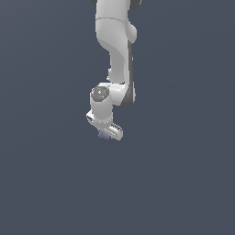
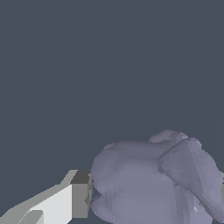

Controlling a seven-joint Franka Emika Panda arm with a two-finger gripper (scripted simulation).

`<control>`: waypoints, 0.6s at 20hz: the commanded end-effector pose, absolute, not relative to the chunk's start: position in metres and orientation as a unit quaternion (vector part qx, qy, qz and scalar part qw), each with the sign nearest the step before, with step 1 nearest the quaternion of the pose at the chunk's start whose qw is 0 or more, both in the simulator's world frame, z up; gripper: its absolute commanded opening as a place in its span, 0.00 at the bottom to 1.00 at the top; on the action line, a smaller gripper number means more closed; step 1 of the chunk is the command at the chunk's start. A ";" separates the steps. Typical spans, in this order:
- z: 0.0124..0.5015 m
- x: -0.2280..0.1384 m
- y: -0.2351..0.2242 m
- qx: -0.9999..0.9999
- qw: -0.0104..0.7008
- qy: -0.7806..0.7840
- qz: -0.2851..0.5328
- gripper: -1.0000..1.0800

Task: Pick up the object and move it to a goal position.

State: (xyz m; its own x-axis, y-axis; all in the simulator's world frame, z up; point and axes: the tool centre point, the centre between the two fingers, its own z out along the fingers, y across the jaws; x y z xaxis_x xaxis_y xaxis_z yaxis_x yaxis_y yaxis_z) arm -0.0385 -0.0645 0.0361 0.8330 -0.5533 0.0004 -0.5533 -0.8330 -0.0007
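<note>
The object (image 1: 104, 135) is a tiny purple-lavender lump that peeks out just under the white gripper (image 1: 109, 132) in the exterior view. In the wrist view the object (image 2: 153, 179) fills the space between the jaws of the gripper (image 2: 151, 199). One white finger with a grey pad (image 2: 80, 197) presses on one side of the lump. The other finger shows only as a sliver at the picture's edge, against the lump's far side. The gripper is shut on the object.
The white arm (image 1: 117, 50) comes down from the top of the exterior view. All around is a plain dark grey-blue surface (image 1: 183, 174) with no other thing in sight.
</note>
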 end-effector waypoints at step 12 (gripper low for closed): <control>0.065 -0.042 -0.028 -0.957 0.000 0.289 0.000 0.00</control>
State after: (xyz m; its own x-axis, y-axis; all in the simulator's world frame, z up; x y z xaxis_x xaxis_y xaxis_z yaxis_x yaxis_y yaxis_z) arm -0.0417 -0.0373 0.0576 0.8322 -0.5545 -0.0003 -0.5545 -0.8322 0.0000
